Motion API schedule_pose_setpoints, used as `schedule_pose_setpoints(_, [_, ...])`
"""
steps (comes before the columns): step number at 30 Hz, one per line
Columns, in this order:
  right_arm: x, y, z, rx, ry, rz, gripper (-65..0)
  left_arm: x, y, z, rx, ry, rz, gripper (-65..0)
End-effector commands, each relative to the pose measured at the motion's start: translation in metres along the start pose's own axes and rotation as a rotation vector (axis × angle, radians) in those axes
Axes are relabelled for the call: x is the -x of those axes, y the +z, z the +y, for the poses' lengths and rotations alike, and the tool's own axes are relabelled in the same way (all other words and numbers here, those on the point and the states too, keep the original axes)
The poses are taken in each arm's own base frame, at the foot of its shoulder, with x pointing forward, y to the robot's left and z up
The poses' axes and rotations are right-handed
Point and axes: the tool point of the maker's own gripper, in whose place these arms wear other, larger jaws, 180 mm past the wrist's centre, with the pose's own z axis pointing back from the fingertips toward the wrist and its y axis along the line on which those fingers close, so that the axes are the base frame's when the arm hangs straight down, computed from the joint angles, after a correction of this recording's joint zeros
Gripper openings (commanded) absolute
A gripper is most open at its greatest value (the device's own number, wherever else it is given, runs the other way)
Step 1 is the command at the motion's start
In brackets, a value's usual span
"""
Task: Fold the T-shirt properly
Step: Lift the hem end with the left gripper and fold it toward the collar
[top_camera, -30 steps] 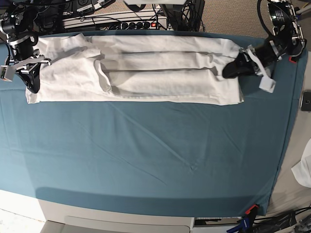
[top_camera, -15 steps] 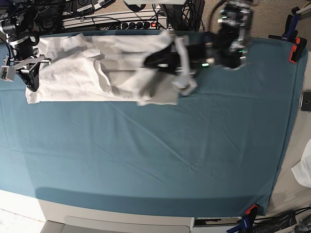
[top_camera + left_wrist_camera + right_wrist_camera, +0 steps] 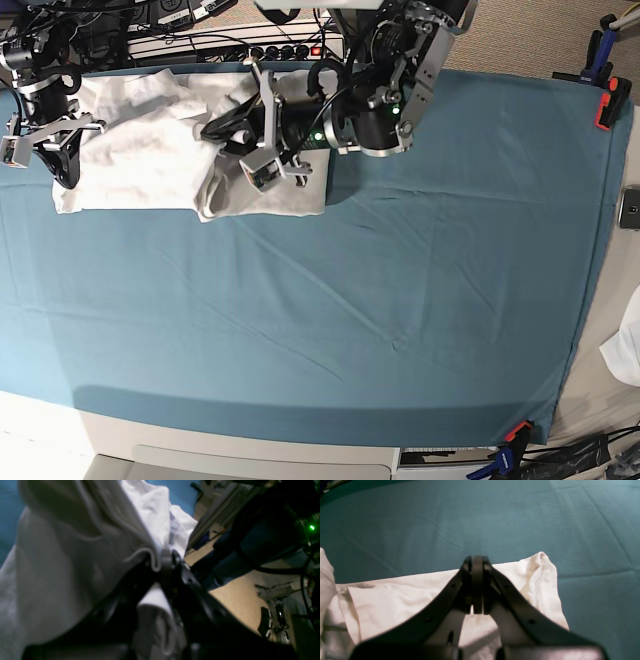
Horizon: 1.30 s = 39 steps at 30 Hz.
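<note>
T-shirt (image 3: 62, 562) pinched between left fingers (image 3: 166, 562) (right ones (image 3: 477, 585) closed too).

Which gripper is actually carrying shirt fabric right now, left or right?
The left gripper: it is shut on the T-shirt, with white fabric draped over it. The right gripper is shut too, hovering over the shirt's end on the teal cloth.

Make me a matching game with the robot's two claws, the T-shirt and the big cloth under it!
Things:
1. left claw
2. right claw
3. T-shirt
4. teal cloth

States:
A. spread flat over the table
B. white, partly folded over itself
C. shut on the shirt's far end, carried over the shirt
D. shut, at the shirt's near-left corner in the base view

Pairs: 1-C, 2-D, 3-B, 4-A
</note>
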Motion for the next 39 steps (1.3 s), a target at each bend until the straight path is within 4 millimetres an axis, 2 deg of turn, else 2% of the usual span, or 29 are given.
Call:
schedule_pose_setpoints(1, [-0.017, 0.002, 0.001, -0.007, 0.02, -0.057, -65.0, -0.019, -0.003, -0.005, 0.029, -0.012, -0.064, -65.0])
schedule_pose_setpoints(5, [-0.017, 0.002, 0.001, -0.008, 0.02, -0.058, -65.0, -0.012, -0.005, -0.002, 0.029, 0.004, -0.048, -65.0])
schedule_pose_setpoints(8, [-0.017, 0.002, 0.001, -0.008, 0.02, -0.059, -65.0, -0.015, -0.005, -0.002, 0.028, 0.003, -0.064, -64.4])
schedule_pose_setpoints(12, [-0.017, 0.002, 0.001, -0.008, 0.02, -0.059, -65.0, -0.02, -0.009, 0.003, -0.012, -0.036, -0.074, -44.7])
schedule_pose_setpoints(15, [-0.017, 0.002, 0.001, -0.007, 0.02, -0.059, -65.0, -0.022, -0.009, 0.003, -0.015, -0.038, -0.083, -38.8])
schedule_pose_setpoints(21, [-0.017, 0.002, 0.001, -0.008, 0.02, -0.059, -65.0, -0.017, -0.009, 0.005, -0.017, -0.042, -0.055, -39.5])
schedule_pose_setpoints(22, [-0.017, 0.002, 0.001, -0.008, 0.02, -0.059, -65.0, -0.016, -0.009, 0.006, -0.019, -0.048, -0.039, -41.8])
schedule_pose_setpoints(26, [-0.017, 0.002, 0.001, -0.007, 0.021, -0.059, -65.0, -0.016, -0.001, 0.012, -0.044, -0.072, -0.003, -62.5])
schedule_pose_setpoints(27, [-0.016, 0.002, 0.0, -0.003, 0.025, -0.055, -65.0, -0.016, 0.002, 0.016, -0.057, -0.073, 0.0, -65.0])
schedule_pose_setpoints(32, [-0.012, 0.002, -0.015, 0.055, 0.111, 0.008, -65.0, -0.001, 0.027, 0.044, -0.145, -0.056, 0.046, -65.0])
schedule_pose_setpoints(35, [-0.024, 0.004, -0.035, 0.128, 0.176, 0.01, -36.6, 0.015, 0.05, 0.065, -0.208, -0.045, 0.088, -65.0])
schedule_pose_setpoints(36, [-0.031, 0.006, -0.049, 0.188, 0.174, -0.003, -31.8, 0.019, 0.058, 0.071, -0.229, -0.042, 0.101, -65.0])
schedule_pose_setpoints(39, [-0.051, 0.018, -0.088, 0.358, 0.198, -0.008, -31.0, 0.029, 0.081, 0.085, -0.273, -0.005, 0.107, -65.0])
